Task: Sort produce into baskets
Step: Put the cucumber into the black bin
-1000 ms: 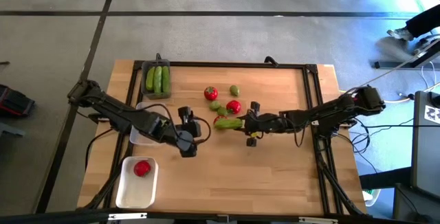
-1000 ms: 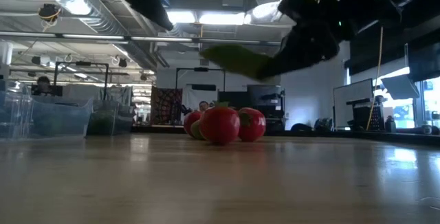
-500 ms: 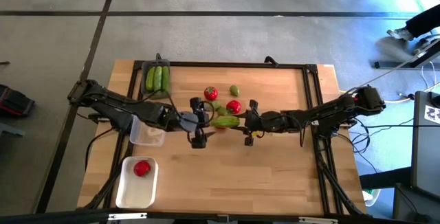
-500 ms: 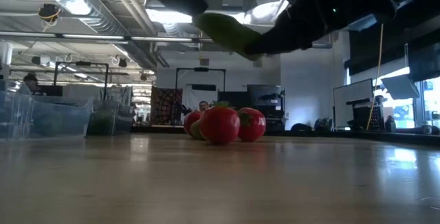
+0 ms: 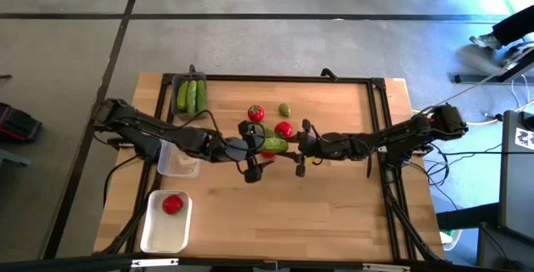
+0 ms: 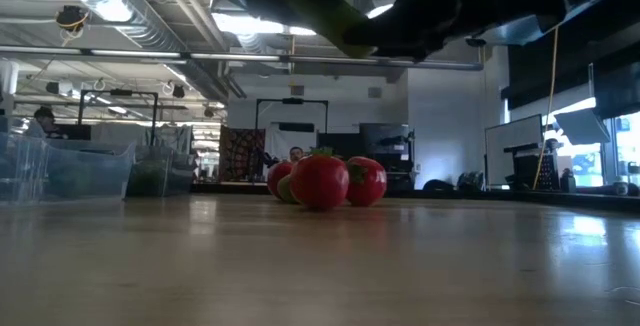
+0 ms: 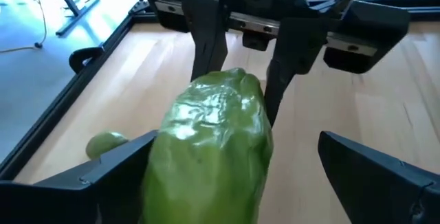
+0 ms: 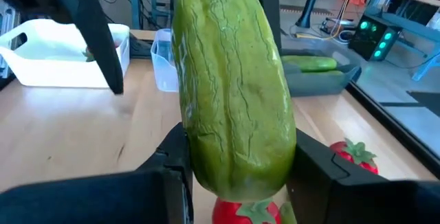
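No readable writing. Right tool [image 5: 294, 145] grips the long light-green toy cucumber [image 5: 274, 145]; left tool [image 5: 254, 147] brackets it, spread wide.

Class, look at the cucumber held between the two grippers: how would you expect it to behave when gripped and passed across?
The cucumber probably stays stiff: held at one end by the right gripper, it juts out unbent. Its glossy, rounded skin may slip. Laid on the table, it would likely roll.
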Available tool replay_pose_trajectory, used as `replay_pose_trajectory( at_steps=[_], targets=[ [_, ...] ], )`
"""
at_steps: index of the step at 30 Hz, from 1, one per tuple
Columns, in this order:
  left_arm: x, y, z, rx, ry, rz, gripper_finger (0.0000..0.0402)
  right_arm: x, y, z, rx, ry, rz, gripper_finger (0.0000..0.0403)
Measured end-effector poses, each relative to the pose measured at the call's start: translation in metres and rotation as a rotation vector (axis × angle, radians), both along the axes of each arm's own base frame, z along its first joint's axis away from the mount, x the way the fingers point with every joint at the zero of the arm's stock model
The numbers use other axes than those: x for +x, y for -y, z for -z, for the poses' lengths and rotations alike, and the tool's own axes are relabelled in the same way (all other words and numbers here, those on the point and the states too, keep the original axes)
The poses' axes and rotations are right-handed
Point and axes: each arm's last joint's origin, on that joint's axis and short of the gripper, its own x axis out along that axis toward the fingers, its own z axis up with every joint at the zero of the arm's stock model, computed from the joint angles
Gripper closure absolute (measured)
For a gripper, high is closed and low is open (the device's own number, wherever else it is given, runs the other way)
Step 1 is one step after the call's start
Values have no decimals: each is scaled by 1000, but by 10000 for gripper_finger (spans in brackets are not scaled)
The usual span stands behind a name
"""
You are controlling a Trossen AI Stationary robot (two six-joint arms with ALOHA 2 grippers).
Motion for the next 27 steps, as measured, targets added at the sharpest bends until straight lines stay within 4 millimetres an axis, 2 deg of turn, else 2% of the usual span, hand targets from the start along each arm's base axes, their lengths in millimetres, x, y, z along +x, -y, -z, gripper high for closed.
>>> replay_pose_trajectory(
  at_steps=[5, 19, 23, 27],
  targets=[
    [5, 1, 1, -9, 32, -11, 54, 0, 0, 0, 19, 4, 2, 265],
    [6, -8, 0, 6, 31, -23, 197, 0, -1, 0, 21, -2, -13, 262],
    [6, -8, 0, 13, 29, -19, 208, 0, -1, 0, 25, 7, -20, 243],
    [6, -8, 0, 11, 33, -23, 196, 0, -1, -1, 26, 12, -16, 209]
  ],
)
